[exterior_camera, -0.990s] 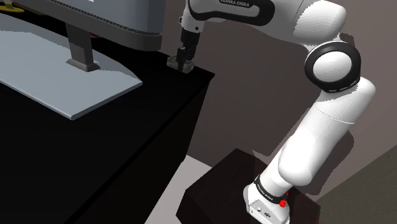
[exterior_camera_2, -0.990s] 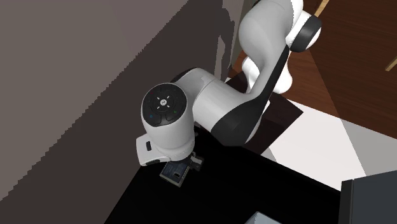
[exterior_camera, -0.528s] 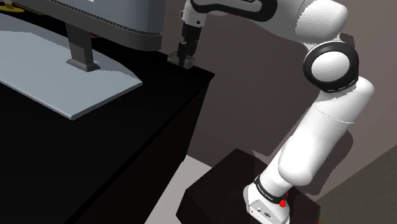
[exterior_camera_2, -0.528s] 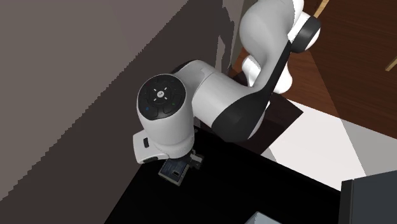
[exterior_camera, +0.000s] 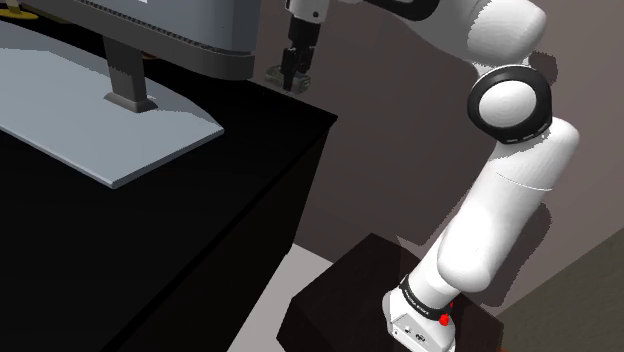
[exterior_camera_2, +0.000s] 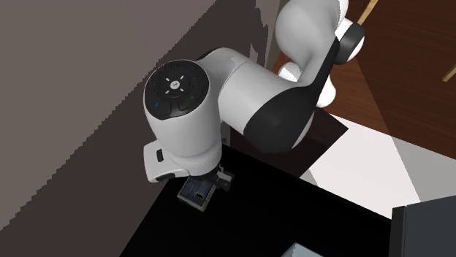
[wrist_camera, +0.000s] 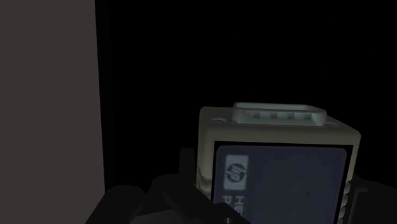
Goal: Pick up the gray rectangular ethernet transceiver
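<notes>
Black all over, the bench (exterior_camera: 150,260) takes up most of the shoulder view's left. A grey monitor (exterior_camera: 190,35) stands on it on a broad flat foot (exterior_camera: 110,135). The white arm (exterior_camera: 510,200) rises from its stand and reaches over to the bench's far corner, close to the grey-brown wall (exterior_camera_2: 73,87). There the hand (exterior_camera: 291,82) points downward, its fingers (wrist_camera: 184,194) closed on the ethernet transceiver (wrist_camera: 280,165) — a pale grey rectangular box with a dark blue label on its face. The box sits between the fingers right at that corner — whether it touches the top I cannot tell.
</notes>
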You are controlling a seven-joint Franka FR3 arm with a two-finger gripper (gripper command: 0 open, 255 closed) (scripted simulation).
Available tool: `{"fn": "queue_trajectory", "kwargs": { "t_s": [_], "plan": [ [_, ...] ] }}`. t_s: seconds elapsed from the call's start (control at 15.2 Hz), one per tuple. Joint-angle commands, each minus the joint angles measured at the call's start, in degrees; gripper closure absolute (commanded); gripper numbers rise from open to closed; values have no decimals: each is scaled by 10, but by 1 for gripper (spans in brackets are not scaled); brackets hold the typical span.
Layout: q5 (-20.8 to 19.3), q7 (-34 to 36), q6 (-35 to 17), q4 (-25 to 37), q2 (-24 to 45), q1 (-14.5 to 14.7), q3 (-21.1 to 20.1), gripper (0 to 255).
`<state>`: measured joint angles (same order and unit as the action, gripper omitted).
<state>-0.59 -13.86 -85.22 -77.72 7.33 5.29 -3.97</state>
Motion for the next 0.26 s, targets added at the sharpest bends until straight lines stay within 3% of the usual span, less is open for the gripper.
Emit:
{"fn": "queue_trajectory", "kwargs": {
  "t_s": [0.0,0.2],
  "plan": [
    [0,1,18,21,4,1,0,255],
    [-1,1,29,37,8,1,0,255]
  ]
}}
